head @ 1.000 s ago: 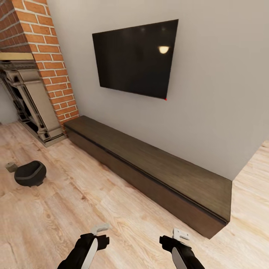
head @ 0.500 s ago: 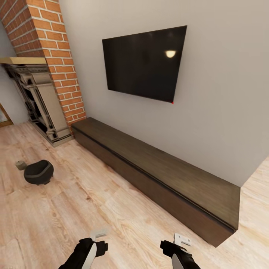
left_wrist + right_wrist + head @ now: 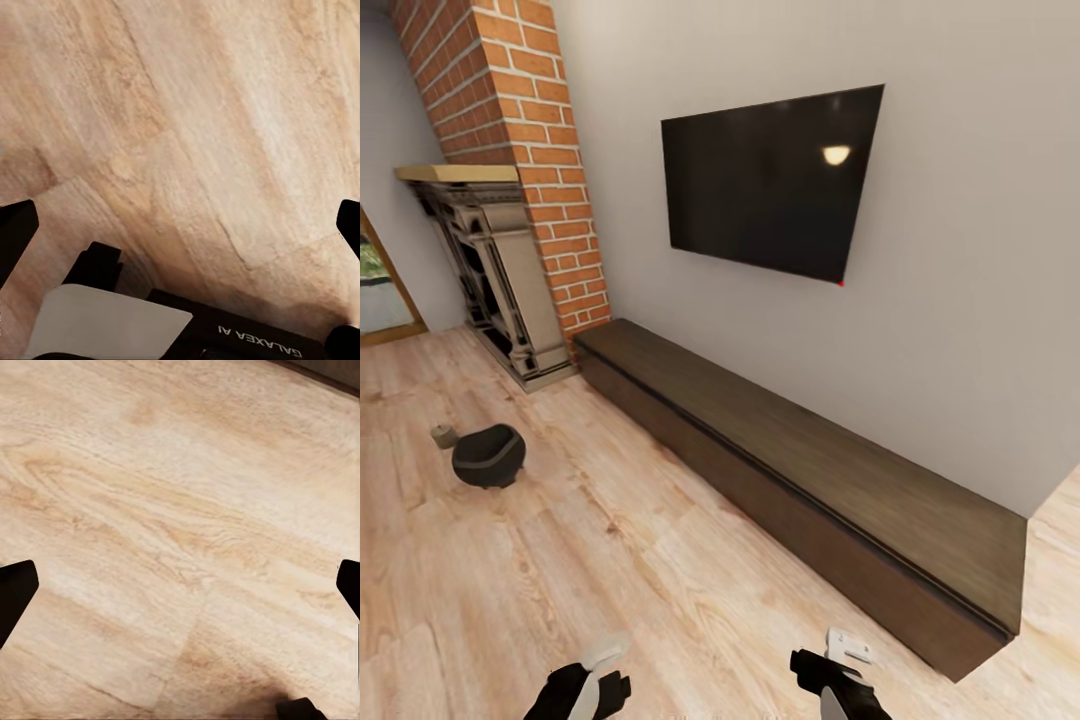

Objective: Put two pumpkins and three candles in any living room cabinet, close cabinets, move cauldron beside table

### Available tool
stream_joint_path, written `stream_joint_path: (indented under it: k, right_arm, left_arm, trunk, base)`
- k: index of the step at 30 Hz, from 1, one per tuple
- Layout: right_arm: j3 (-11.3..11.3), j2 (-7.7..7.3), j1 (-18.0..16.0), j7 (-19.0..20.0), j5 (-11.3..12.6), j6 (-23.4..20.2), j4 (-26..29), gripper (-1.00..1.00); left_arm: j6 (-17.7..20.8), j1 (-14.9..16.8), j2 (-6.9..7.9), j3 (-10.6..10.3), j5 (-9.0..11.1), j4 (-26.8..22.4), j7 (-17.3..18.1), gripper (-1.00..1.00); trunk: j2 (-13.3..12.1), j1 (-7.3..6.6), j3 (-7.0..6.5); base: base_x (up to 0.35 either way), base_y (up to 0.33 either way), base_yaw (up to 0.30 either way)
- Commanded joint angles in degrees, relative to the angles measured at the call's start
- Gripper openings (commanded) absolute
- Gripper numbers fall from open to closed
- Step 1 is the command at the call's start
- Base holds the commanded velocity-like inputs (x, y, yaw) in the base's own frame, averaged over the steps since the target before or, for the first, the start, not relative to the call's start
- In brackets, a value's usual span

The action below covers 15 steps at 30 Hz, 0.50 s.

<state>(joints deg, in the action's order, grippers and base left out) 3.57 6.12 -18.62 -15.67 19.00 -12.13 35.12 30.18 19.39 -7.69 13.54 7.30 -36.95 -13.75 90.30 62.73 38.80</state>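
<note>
on the wood floor, a round dark cauldron

Both arms are cut off at the head view's bottom edge; the candle is too small to make out.

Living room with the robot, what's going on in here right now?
Nothing is being handled at the moment. Both arms hang low over the wooden floor, and the left gripper and right gripper are open and empty. The long dark cabinet under the wall TV has its fronts closed. The cauldron sits on the floor near the brick fireplace, with one small candle beside it.
</note>
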Motion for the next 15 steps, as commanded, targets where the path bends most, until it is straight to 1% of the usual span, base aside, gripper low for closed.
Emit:
stream_joint_path:
  k: [1,7,9,11,15]
  right_arm:
    - [0.31,-0.05,-0.01,-0.5,0.47,-0.22,-0.02,1.0]
    - [0.31,-0.05,-0.01,-0.5,0.45,-0.21,-0.22,1.0]
    - [0.33,0.04,-0.01,-0.53,0.44,-0.22,-0.46,1.0]
    - [0.37,0.15,-0.01,-0.59,0.43,-0.25,-0.55,1.0]
    - [0.42,0.3,-0.01,-0.72,0.46,-0.31,-0.63,1.0]
  left_arm:
    - [0.09,0.03,-0.05,0.17,0.61,0.25,-0.38,1.0]
    - [-0.08,0.03,-0.05,0.2,0.61,0.81,-0.39,1.0]
    - [-0.91,0.03,-0.02,0.29,0.61,1.44,-0.39,1.0]
    - [-1.79,0.03,-0.01,0.39,0.61,1.74,-0.4,1.0]
    - [-2.21,0.02,-0.01,0.45,0.61,1.86,-0.4,1.0]
  trunk:
    - [0.03,-0.03,-0.04]
    - [0.03,-0.03,-0.58]
    - [0.03,-0.03,-0.75]
    - [0.03,-0.03,-0.91]
    - [0.03,-0.03,-1.12]
  base:
    - [-0.256,0.0,0.149]
    - [-0.288,0.0,0.15]
    - [-0.233,0.0,0.164]
    - [-0.108,0.0,0.189]
    - [-0.044,0.0,0.238]
